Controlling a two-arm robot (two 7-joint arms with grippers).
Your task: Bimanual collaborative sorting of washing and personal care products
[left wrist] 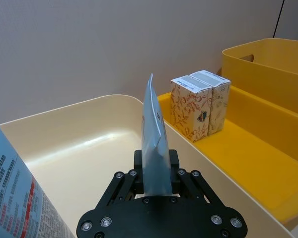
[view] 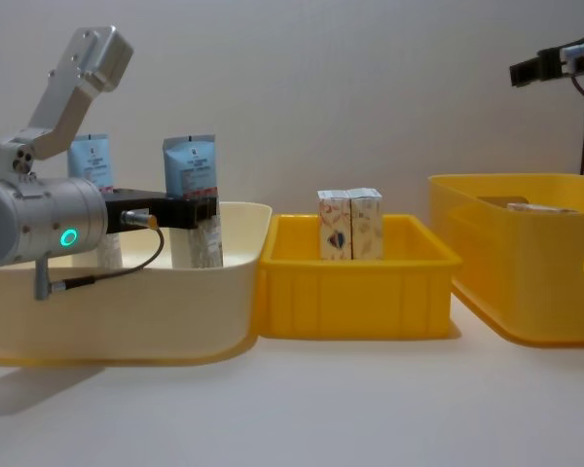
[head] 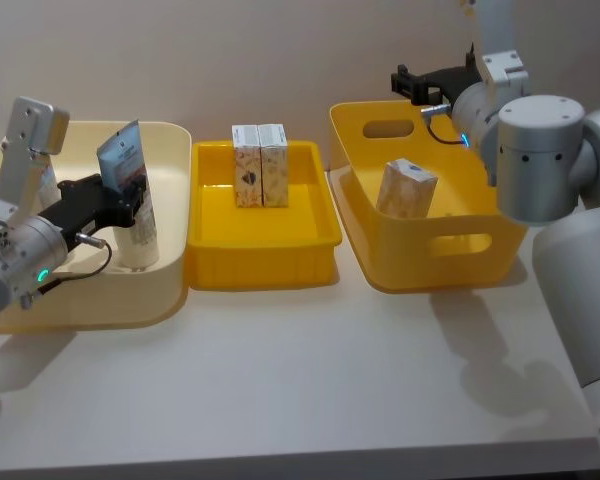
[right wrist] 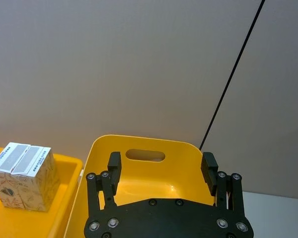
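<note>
Your left gripper (head: 130, 203) is pinching a tall flat light-blue squeeze tube (head: 120, 160) between narrowed fingers, and the tube is standing upright inside the cream plastic bin (head: 175, 150). Your right gripper (right wrist: 161, 166) is hovering with its jaws spread wide and holding nothing, above the far rim of the deep yellow plastic bin (head: 360, 115). Both bins are sitting on a white table (head: 310, 390) before a plain beige wall (right wrist: 114, 59).

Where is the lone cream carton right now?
In the head view, the small cream printed carton stands tilted inside the deep yellow handled bin on the robot's right.
</note>
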